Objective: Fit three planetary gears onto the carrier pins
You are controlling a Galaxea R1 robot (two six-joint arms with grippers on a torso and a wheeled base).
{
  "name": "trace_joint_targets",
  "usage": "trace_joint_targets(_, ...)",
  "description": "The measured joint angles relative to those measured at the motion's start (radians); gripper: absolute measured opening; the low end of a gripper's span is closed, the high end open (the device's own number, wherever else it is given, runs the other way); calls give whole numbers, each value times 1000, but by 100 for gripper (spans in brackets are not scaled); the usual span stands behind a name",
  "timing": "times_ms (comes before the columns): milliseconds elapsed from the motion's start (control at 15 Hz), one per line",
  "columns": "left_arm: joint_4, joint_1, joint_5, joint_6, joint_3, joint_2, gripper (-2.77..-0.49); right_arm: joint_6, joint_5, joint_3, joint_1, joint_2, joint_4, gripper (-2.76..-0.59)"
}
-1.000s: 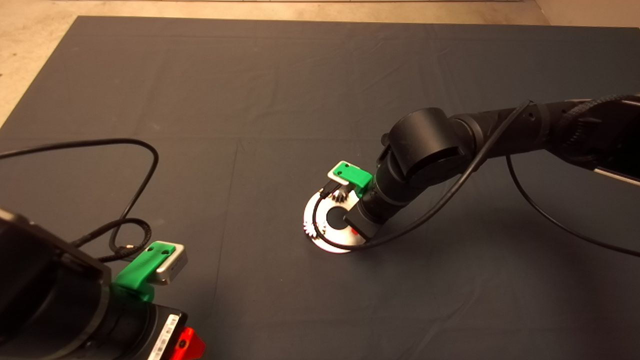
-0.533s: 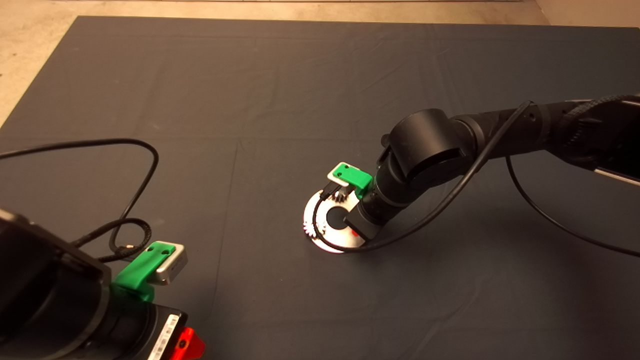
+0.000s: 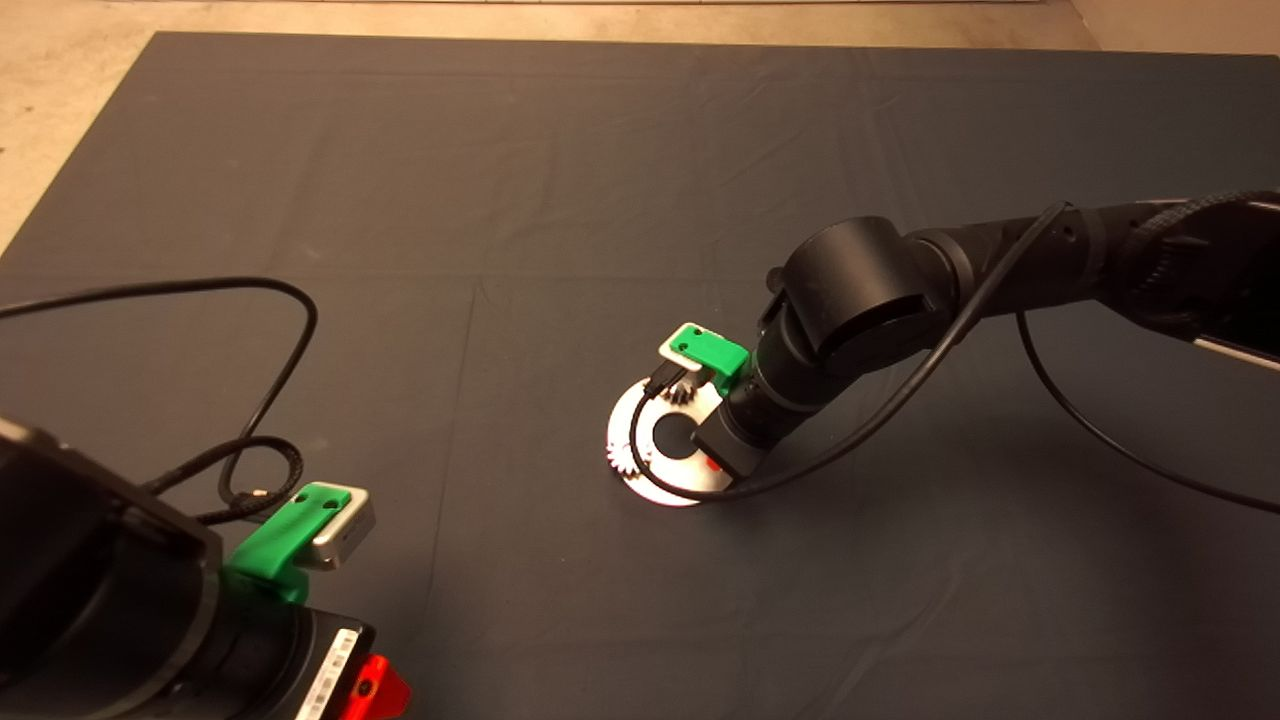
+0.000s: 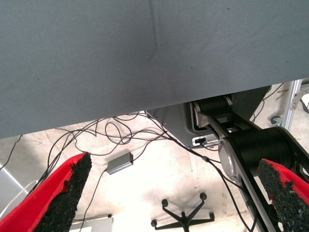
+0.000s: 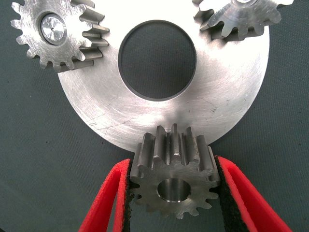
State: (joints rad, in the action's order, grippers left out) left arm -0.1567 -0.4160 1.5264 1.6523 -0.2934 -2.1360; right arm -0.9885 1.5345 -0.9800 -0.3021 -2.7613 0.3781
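Right claw (image 5: 174, 193) pinching the third planetary gear (image 5: 173, 180), has lifted slightly off the carrier plate (image 5: 164, 116). Two gears (image 5: 58, 33) already pinned; last pin hidden. Left claw (image 4: 169, 193) spread, parked.

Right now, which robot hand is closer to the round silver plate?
The right. The right gripper sits right at the round plate, shut on a gear at its rim. The left gripper waits far off, at the mat's near left edge.
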Motion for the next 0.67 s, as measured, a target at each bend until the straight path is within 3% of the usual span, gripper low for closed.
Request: trace_joint_targets(667, 0, 0, 0, 0, 0, 0, -77, 5, -1, 1, 0, 11, 0, -239)
